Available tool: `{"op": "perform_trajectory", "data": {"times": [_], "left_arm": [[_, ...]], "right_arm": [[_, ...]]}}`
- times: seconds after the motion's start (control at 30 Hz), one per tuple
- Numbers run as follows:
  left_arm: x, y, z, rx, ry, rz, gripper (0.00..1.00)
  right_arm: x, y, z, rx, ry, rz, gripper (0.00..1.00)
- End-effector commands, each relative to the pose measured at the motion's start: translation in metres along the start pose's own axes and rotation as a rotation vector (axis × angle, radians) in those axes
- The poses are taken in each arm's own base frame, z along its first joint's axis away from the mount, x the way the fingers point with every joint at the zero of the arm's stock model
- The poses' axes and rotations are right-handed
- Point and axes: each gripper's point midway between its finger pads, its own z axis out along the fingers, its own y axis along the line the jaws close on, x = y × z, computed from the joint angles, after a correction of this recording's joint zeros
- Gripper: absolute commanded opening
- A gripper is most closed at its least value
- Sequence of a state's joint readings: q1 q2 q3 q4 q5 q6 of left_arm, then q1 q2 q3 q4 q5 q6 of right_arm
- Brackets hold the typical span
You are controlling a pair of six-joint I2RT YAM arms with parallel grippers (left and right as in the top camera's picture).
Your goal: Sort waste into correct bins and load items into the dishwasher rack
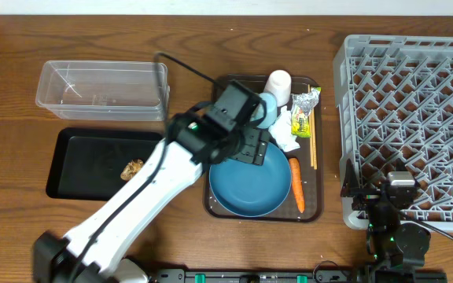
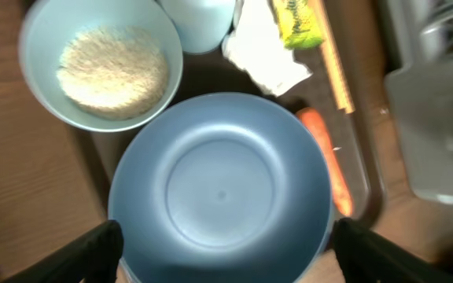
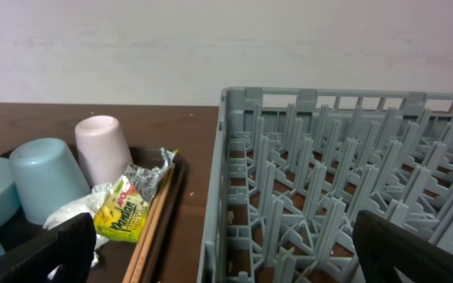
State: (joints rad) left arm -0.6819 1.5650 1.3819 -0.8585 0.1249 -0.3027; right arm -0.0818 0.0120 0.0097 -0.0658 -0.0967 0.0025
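Two views are differing: the left wrist camera is showing white rice grains (image 2: 112,67) in the small light-blue bowl (image 2: 46,31), which the arm is covering overhead. The left gripper (image 2: 226,240) is hovering, fingers spread, above the dark-blue plate (image 2: 219,189), the carrot (image 2: 329,157) lying to its right. The right gripper (image 3: 222,228) is gaping wide, the rack (image 3: 352,173) standing just ahead on the wooden tabletop (image 1: 22,228).

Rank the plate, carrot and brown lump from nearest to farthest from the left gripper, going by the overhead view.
From the left gripper:
1. Plate, partly under it.
2. Carrot, just right of the plate.
3. Brown lump, well off to the left, in the black tray.
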Motion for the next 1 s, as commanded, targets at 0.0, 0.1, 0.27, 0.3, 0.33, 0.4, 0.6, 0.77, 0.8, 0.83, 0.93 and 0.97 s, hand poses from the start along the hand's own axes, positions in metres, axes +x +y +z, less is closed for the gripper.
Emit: {"op": "perform_trajectory", "data": {"times": [0.0, 0.1, 0.27, 0.3, 0.33, 0.4, 0.6, 0.77, 0.8, 0.83, 0.93, 0.97], "left_arm": [[0.0, 0.011, 0.03, -0.063, 0.049, 0.057, 0.88], [-0.005, 0.019, 0.053, -0.11, 0.054, 0.058, 0.88], [-0.025, 0.013, 0.07, -0.088, -0.01, 0.095, 0.88], [-0.028, 0.012, 0.073, -0.084, -0.023, 0.107, 0.88], [-0.032, 0.01, 0.076, -0.08, -0.034, 0.124, 0.88], [-0.035, 0.011, 0.082, -0.085, -0.044, 0.142, 0.88], [-0.037, 0.022, 0.105, -0.141, -0.036, 0.146, 0.88], [-0.04, 0.031, 0.118, -0.191, -0.045, 0.146, 0.88], [-0.042, 0.032, 0.118, -0.198, -0.055, 0.146, 0.87], [-0.045, 0.032, 0.117, -0.202, -0.067, 0.146, 0.88], [-0.052, 0.03, 0.117, -0.198, -0.098, 0.145, 0.87], [-0.053, 0.03, 0.118, -0.197, -0.102, 0.145, 0.87]], "right_arm": [[0.001, -0.004, 0.0, 0.015, -0.001, -0.014, 0.99], [0.001, -0.004, 0.0, 0.015, -0.001, -0.014, 0.99], [0.001, -0.004, 0.0, 0.015, -0.001, -0.014, 0.99], [0.001, -0.004, 0.0, 0.015, -0.001, -0.014, 0.99], [0.001, -0.004, 0.0, 0.015, -0.001, -0.014, 0.99], [0.001, -0.004, 0.0, 0.015, -0.001, -0.014, 0.99], [0.001, -0.004, 0.0, 0.015, -0.001, -0.014, 0.99], [0.001, -0.004, 0.0, 0.015, -0.001, -0.014, 0.99], [0.001, -0.004, 0.0, 0.015, -0.001, -0.014, 0.99], [0.001, -0.004, 0.0, 0.015, -0.001, -0.014, 0.99], [0.001, -0.004, 0.0, 0.015, -0.001, -0.014, 0.99], [0.001, -0.004, 0.0, 0.015, -0.001, -0.014, 0.99]]}}
